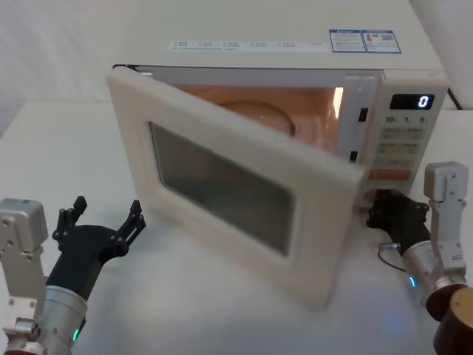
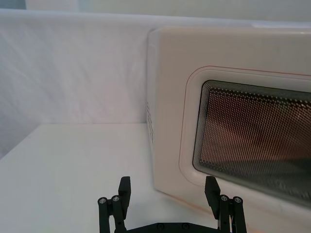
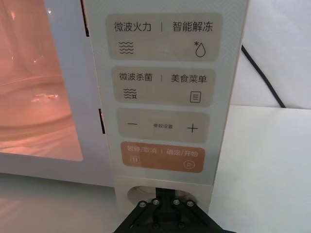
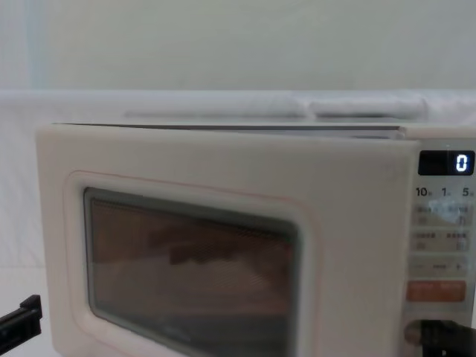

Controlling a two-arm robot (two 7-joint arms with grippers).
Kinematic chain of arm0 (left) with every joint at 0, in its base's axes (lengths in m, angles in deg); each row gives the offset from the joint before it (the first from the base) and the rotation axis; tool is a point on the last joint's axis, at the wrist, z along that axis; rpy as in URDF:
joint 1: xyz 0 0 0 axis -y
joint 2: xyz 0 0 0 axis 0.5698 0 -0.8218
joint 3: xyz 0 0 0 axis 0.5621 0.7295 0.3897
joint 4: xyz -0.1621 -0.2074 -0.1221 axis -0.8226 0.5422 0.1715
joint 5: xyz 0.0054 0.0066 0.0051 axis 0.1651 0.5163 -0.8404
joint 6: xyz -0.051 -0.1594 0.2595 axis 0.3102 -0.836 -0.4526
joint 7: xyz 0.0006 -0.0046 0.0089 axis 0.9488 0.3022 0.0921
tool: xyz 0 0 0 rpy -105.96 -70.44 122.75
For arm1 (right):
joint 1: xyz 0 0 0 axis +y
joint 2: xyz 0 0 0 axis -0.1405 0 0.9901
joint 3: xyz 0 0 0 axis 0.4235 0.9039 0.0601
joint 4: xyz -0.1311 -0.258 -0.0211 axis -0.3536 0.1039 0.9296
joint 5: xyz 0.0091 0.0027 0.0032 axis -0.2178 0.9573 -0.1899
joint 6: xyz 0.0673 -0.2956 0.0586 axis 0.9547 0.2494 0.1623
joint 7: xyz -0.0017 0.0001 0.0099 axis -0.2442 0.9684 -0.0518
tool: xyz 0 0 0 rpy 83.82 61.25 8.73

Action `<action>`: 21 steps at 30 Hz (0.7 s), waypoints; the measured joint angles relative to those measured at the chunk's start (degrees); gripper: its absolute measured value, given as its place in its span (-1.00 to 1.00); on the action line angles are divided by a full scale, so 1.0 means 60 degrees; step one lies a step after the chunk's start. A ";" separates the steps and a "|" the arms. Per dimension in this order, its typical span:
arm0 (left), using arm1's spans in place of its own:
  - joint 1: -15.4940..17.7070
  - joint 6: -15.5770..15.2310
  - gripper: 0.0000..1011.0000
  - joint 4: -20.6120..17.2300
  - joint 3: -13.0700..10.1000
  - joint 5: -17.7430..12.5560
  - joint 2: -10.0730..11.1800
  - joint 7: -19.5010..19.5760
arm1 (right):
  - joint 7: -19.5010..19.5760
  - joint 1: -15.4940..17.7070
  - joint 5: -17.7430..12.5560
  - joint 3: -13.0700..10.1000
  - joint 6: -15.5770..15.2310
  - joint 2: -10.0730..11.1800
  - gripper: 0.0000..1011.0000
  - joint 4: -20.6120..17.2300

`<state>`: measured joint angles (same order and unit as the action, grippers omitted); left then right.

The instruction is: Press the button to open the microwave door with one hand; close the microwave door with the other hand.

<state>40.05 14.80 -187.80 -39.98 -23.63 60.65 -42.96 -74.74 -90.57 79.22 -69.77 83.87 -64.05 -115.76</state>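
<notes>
White desk (image 1: pixel 44 148): microwave door (image 1: pixel 222 185) ajar; right gripper (image 3: pixel 166 200), jaws together, at button (image 3: pixel 141 195); left gripper (image 1: pixel 103 222), jaws apart, beside door.

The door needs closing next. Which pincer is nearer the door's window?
Left. The left pincer, open, sits beside the window of the door, facing it. The right pincer is at the button under the control panel, past the door's free edge.

Black fingers (image 1: pixel 135 214), silver-grey wrists (image 1: pixel 59 310)
</notes>
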 joint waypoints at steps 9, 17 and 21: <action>0.0000 -0.0001 0.98 0.0000 0.0000 0.0000 0.0000 0.0000 | -0.0121 0.0311 -0.0027 -0.0020 -0.0042 0.0166 -1.00 -0.0426; 0.0000 0.0000 0.98 0.0000 0.0000 0.0000 -0.0001 0.0000 | -0.0359 0.0906 -0.0020 0.0074 -0.0203 0.0469 -1.00 -0.1191; 0.0000 0.0000 0.98 0.0000 0.0002 0.0000 0.0000 -0.0003 | -0.0494 0.1255 -0.0025 0.0117 -0.0225 0.0645 -1.00 -0.1611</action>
<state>40.05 14.80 -187.80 -39.97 -23.63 60.65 -42.98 -77.70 -83.04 79.07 -69.07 82.52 -60.18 -125.42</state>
